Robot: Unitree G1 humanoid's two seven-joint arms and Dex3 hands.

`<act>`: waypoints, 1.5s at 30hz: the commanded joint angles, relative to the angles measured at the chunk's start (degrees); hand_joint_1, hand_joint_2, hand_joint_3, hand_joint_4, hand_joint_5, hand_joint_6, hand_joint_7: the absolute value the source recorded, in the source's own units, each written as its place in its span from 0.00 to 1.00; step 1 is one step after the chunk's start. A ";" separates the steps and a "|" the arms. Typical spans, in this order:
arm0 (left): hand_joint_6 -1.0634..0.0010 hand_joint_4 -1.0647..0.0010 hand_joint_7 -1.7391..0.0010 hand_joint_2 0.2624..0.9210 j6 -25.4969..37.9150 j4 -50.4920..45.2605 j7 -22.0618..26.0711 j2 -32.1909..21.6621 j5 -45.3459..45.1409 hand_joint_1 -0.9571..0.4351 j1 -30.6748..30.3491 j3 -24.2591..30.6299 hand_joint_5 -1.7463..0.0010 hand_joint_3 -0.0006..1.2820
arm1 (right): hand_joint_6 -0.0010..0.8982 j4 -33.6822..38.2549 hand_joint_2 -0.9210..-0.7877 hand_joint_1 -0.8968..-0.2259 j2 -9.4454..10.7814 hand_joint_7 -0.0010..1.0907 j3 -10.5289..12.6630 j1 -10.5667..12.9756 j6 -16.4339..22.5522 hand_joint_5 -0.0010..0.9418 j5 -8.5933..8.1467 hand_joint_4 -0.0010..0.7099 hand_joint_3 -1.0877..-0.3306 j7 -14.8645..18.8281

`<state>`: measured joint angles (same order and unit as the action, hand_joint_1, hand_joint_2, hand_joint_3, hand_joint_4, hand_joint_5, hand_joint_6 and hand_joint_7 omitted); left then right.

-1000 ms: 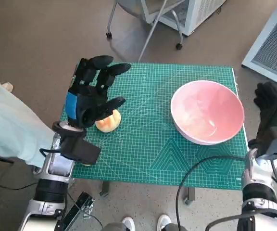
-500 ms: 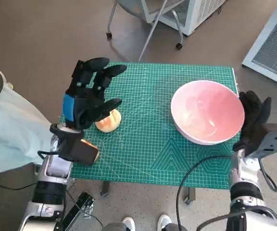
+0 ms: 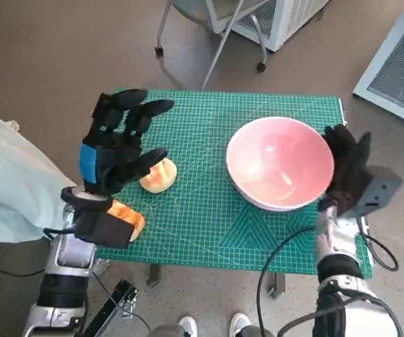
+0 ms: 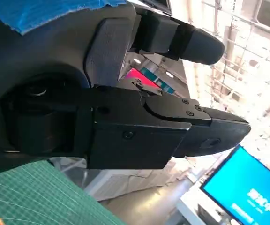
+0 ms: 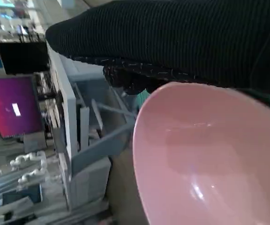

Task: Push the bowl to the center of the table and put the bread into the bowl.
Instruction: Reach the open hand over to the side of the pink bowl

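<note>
On the green mat, the gloved right hand presses flat against the pink bowl, right of centre; left hand, fingers spread, hovers over the bread.

A pink bowl and tan bread are being shown on a green gridded mat.

The head view looks steeply down from above on the whole green desk and the floor around it. The left wrist view sits close behind the left hand, facing out across the room. The right wrist view sits just behind the right hand, pressed near the pink bowl, which the head view shares
</note>
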<state>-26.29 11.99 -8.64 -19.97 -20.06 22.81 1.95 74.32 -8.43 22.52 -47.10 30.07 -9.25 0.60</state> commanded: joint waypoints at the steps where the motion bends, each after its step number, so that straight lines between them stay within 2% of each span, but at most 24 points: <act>1: 0.75 0.78 0.48 1.00 1.46 -2.72 -0.01 -0.31 -0.16 0.63 -1.78 0.73 0.49 0.00 | 0.03 1.01 0.00 0.54 1.81 0.71 0.69 -1.04 -1.79 0.02 -0.88 0.29 0.33 -0.36; 7: 0.74 0.77 0.48 1.00 2.83 -4.98 -0.28 -0.42 -0.69 0.63 -3.44 1.30 0.50 0.00 | 0.00 1.11 0.00 0.55 4.13 0.80 1.37 -2.79 -2.10 0.04 -1.30 0.33 0.34 -0.41; 14: 0.74 0.77 0.48 1.00 4.52 -7.67 -0.32 -0.67 -1.21 0.63 -5.31 2.16 0.50 0.00 | 0.00 1.44 0.00 0.54 6.36 0.83 1.36 -4.54 -3.12 0.04 -0.91 0.32 0.35 -0.89; 21: 0.74 0.77 0.49 1.00 5.49 -9.46 -0.44 -0.78 -1.74 0.63 -6.84 2.96 0.50 0.00 | 0.00 1.92 0.00 0.55 7.59 0.82 1.35 -5.97 -5.41 0.04 -0.71 0.31 0.34 -1.35; 28: 0.74 0.77 0.49 1.00 6.36 -11.12 -0.53 -0.66 -2.36 0.63 -8.12 3.57 0.50 0.00 | 0.00 1.94 0.00 0.55 8.05 0.78 1.32 -6.98 -6.83 0.04 -0.58 0.31 0.35 -1.83; 32: 0.74 0.77 0.49 1.00 6.66 -11.89 -0.34 -0.90 -2.45 0.63 -8.68 4.06 0.50 0.00 | 0.00 1.76 0.00 0.56 7.42 0.76 0.44 -7.22 -6.77 0.04 0.43 0.31 0.35 -2.24; 36: 0.74 0.77 0.49 1.00 6.87 -12.38 0.24 -1.74 -2.30 0.63 -8.96 4.66 0.50 0.00 | 0.00 1.15 0.00 0.54 6.28 0.76 -1.27 -7.28 -5.08 0.04 2.49 0.30 0.34 -2.99; 40: 0.74 0.77 0.49 1.00 7.27 -12.63 1.40 -3.37 -2.08 0.63 -8.86 5.21 0.51 0.00 | 0.00 0.13 0.00 0.53 4.77 0.76 -3.87 -7.07 -1.29 0.05 5.29 0.31 0.34 -3.88; 45: 0.73 0.76 0.49 0.99 7.84 -13.41 5.06 -7.98 -2.41 0.63 -8.97 6.18 0.52 0.00 | 0.00 -1.62 0.00 0.55 2.36 0.79 -7.33 -6.79 5.94 0.07 8.94 0.36 0.34 -4.43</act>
<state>-18.96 0.09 -5.83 -24.79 -22.30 14.35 7.07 73.54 -4.46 16.90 -54.49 32.76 -2.26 -3.19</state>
